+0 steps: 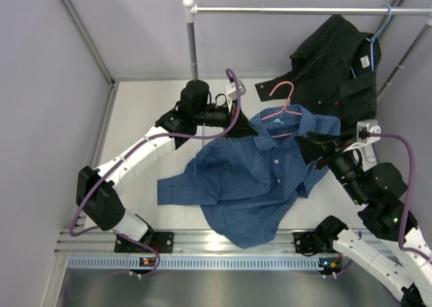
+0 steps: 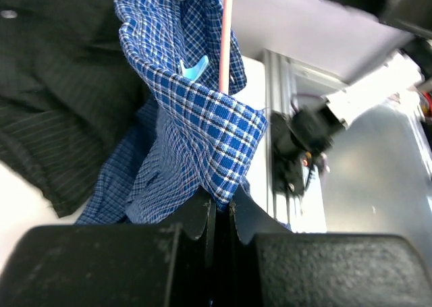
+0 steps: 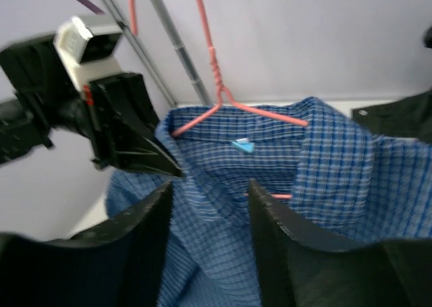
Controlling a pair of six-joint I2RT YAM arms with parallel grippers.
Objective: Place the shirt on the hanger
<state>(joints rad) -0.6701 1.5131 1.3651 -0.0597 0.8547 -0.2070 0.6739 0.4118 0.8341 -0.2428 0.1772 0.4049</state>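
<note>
Holding the shirt (image 1: 256, 179) taut by its collar in the clamped left pincer (image 2: 221, 204) should let the open right pincer (image 3: 210, 185) reseat the hanger (image 3: 223, 98).

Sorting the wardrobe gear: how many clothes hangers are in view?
2. The pink hanger sits inside the blue shirt's collar mid-table; the light blue hanger hangs on the rail, carrying the black shirt. None looks hidden.

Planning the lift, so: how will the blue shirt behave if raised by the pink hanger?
Probably floppy: the shirt lies rumpled, one sleeve sprawled sideways. It would likely sag and swing under the hanger. It may slip off the thin wire, since only the left gripper pinches its fabric.
</note>
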